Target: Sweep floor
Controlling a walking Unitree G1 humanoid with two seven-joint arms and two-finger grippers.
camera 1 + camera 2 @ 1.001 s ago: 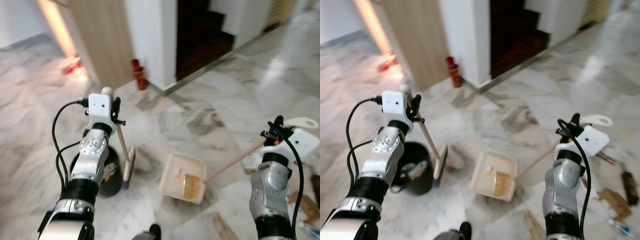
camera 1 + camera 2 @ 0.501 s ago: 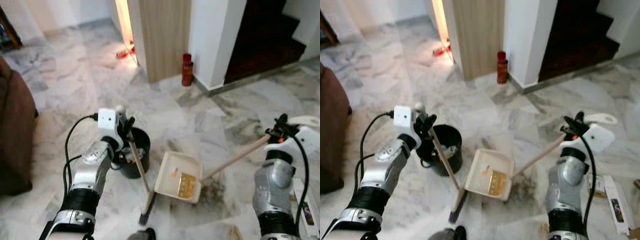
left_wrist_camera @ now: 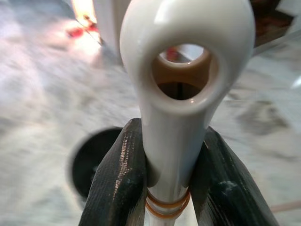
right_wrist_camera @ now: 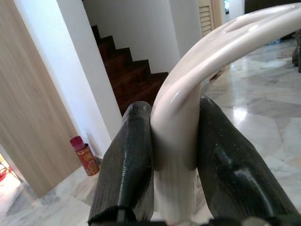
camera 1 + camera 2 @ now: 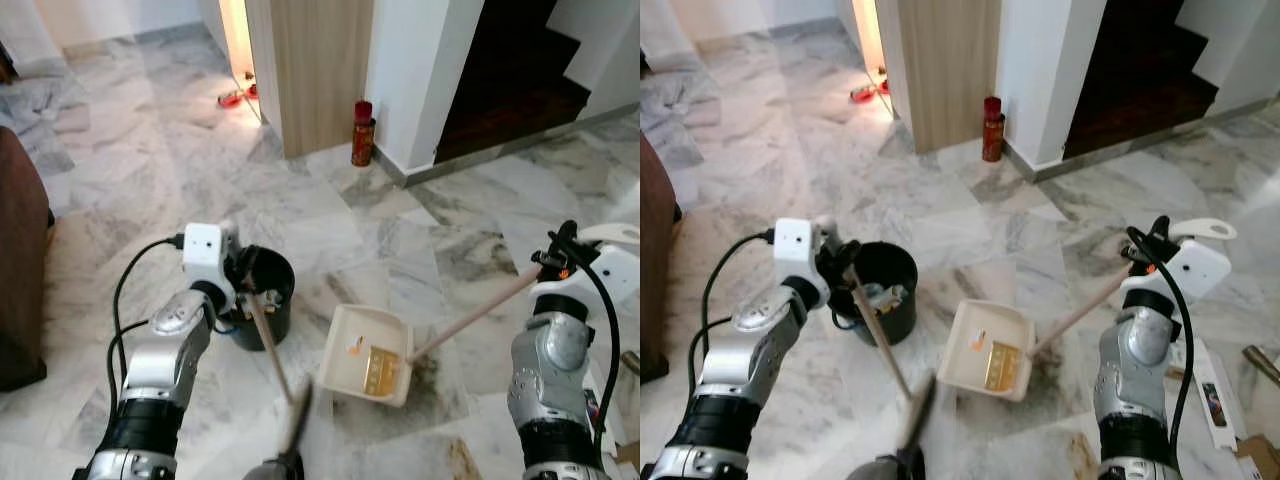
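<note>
Left wrist view, left hand (image 3: pixel 167 183) clamping broom (image 3: pixel 181 94), right hand (image 4: pixel 176 169) clamping dustpan (image 5: pixel 367 352) handle

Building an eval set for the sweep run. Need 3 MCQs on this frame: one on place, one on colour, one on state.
1. Where does the black bin stand?
A. By the left arm, left of the dustpan
B. On the stairs
C. Behind the right arm

2. What colour is the dustpan?
A. Blue
B. Cream
C. Black

3. What is the left tool doing?
A. Hanging open
B. Shut on the bin rim
C. Shut on the broom handle

Answers:
1. A: the bin sits on the floor beside the left arm, the dustpan to its right.
2. B: the pan tray is cream.
3. C: both black fingers press the broom handle below its hanging loop.
</note>
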